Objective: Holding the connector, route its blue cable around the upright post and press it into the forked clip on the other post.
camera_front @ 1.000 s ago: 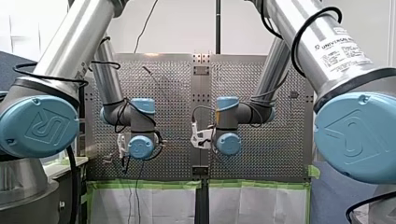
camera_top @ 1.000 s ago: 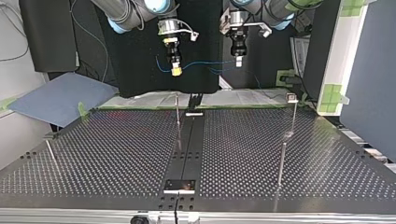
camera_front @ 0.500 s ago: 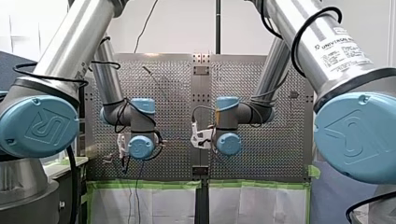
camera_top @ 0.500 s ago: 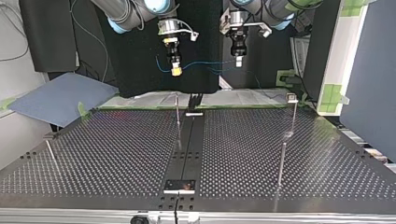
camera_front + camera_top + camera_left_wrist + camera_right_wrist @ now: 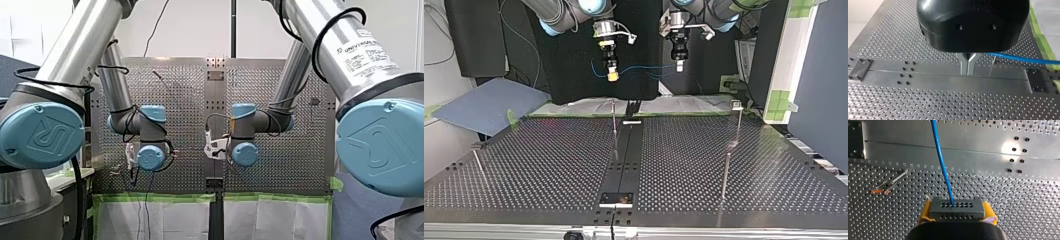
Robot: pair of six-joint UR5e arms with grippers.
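My right gripper (image 5: 612,76) pinches the connector (image 5: 956,208) between its yellow pads (image 5: 925,213). My left gripper (image 5: 679,66) has its metal fingers (image 5: 964,68) pressed together, apparently on the blue cable (image 5: 644,69), which runs roughly level between the two, high above the far edge of the table (image 5: 549,165). In the top view the upright post (image 5: 614,120) stands almost straight below the connector, and the forked clip (image 5: 736,104) tops a post well off to the view's right, beyond my left gripper. The right arm therefore looks nearer the post, the left nearer the clip.
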